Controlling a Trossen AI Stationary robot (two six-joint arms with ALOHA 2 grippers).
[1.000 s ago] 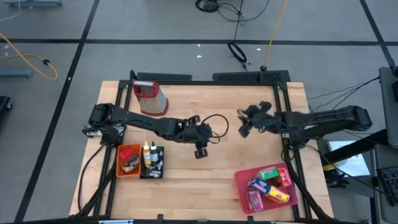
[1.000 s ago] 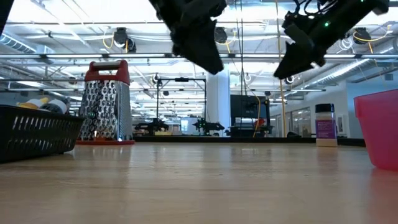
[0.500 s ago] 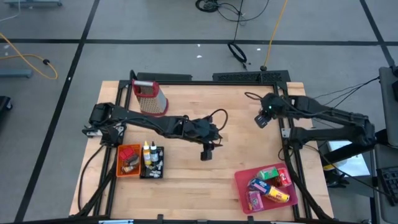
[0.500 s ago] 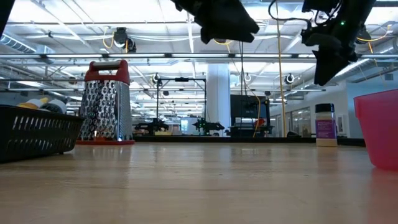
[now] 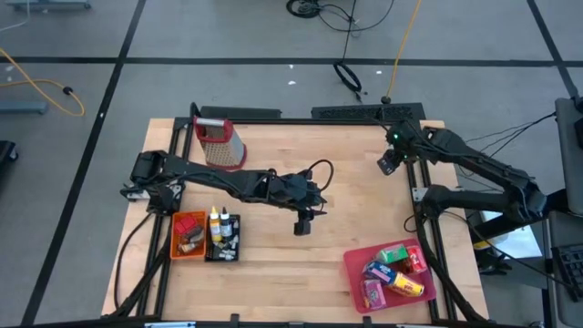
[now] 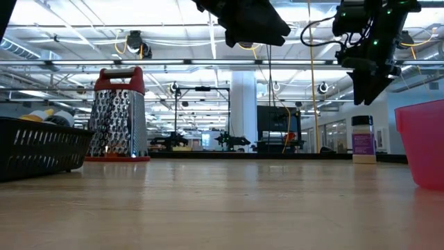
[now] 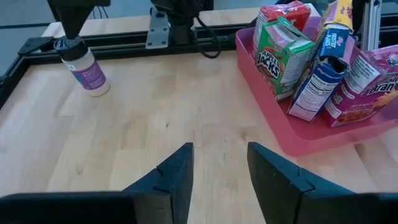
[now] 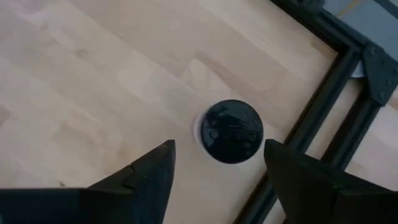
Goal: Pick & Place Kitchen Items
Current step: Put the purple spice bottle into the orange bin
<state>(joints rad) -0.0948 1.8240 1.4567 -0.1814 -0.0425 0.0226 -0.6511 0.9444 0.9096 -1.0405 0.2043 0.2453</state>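
Observation:
A small bottle [image 6: 362,139] with a black cap [image 8: 231,132] and a purple label stands upright on the table by the right rail. My right gripper [image 6: 368,87] hangs open straight above it, pointing steeply down, its fingers on either side of the cap but clear of it. My left gripper [image 5: 301,226] hovers open over the table's middle with nothing between its fingers [image 7: 180,168]. Several cartons [image 7: 292,50] stand in a pink tray [image 7: 298,140] at the near right.
A red-topped metal grater [image 5: 219,144] stands at the far left. An orange bin [image 5: 189,232] and a black basket [image 5: 225,239] holding little bottles sit at the near left. A black rail [image 8: 323,106] runs close beside the bottle. Bare wood [image 5: 346,210] lies between the arms.
My right gripper has swung from the table's middle toward the right edge and tipped steeply down, ending above the small bottle. My left gripper tipped up from pointing down to nearer level, then kept still.

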